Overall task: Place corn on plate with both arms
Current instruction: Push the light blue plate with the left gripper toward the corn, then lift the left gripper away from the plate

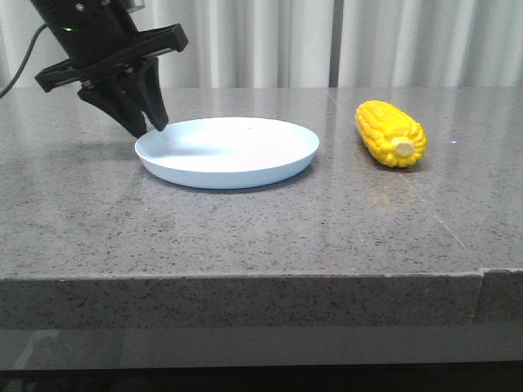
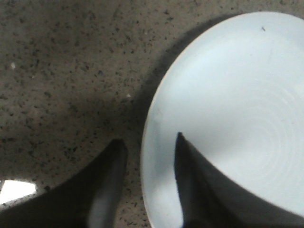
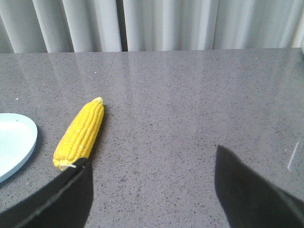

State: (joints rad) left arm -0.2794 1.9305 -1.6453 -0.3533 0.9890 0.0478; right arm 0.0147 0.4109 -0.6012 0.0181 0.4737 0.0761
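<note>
Grey stone table [image 1: 245, 237], corn [image 1: 391, 133] beside plate [image 1: 227, 153]

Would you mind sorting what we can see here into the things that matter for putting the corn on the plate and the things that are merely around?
Belongs to the job:
corn, lying on the table right of the plate
plate, bare
left gripper, straddling the plate's left rim
right gripper, open, away from the corn

Just around:
table
curtain
</note>
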